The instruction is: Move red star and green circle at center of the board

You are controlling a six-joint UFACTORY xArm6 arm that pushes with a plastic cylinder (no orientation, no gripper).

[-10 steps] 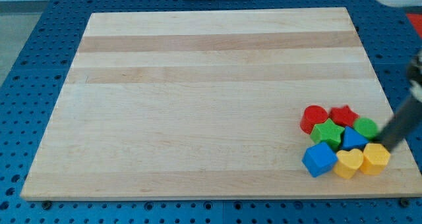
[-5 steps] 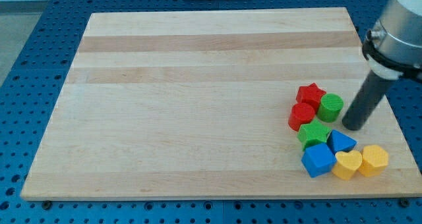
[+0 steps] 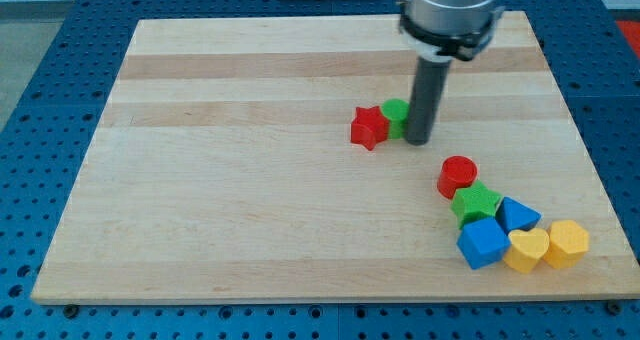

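— Seven blocks counted on the desk (image 3: pixel 250 180)? Where are the task pieces?

— Confirmed. Two reds, two greens, two yellows, one blue cube plus one blue triangle makes eight. Red star (image 3: pixel 368 127) and green circle (image 3: pixel 396 115) touch near centre; my tip (image 3: pixel 417 140) sits against the circle's right. No end effector jaws exist, only a rod.

— Remainder?

— Red cylinder (image 3: pixel 458 175), green star (image 3: pixel 477 202), blue cube (image 3: pixel 484 242), blue triangle (image 3: pixel 517 215), yellow heart (image 3: pixel 528 248), yellow hexagon (image 3: pixel 567 242), clustered lower right.

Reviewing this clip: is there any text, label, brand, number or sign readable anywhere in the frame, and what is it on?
None: no readable text anywhere. The wooden board, red star, green circle, the other blocks and the blue perforated table all look blank. My tip sits just to the view's right of the green circle; the rod shows no markings.
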